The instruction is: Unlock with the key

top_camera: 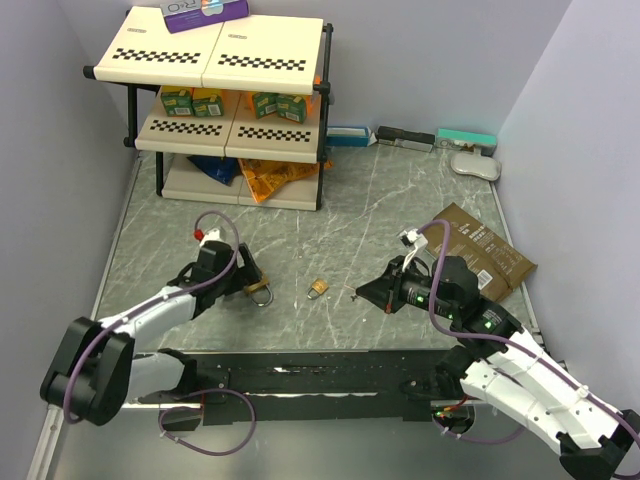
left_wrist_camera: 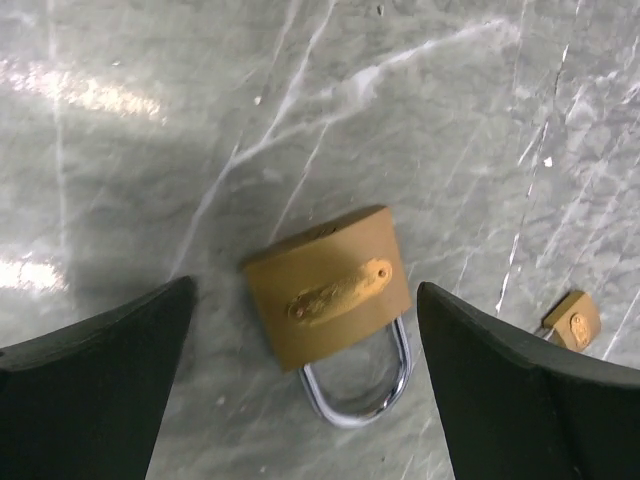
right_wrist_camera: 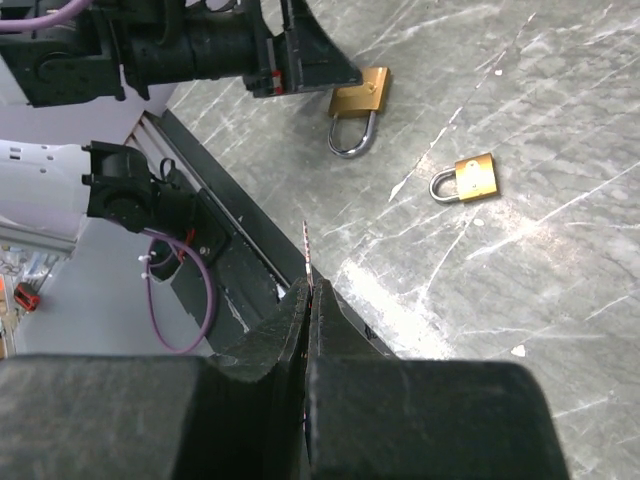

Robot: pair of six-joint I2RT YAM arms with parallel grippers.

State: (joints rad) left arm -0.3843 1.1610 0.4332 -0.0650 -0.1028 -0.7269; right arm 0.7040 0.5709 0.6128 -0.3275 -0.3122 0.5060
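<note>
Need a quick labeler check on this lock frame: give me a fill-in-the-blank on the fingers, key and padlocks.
1. The left fingers stand ___, one on each side of the larger brass padlock.
2. The right fingers are pinched shut on the ___.
3. The smaller brass padlock lies apart, touched by ___ set of fingers.
Missing words: open; key; neither.
</note>
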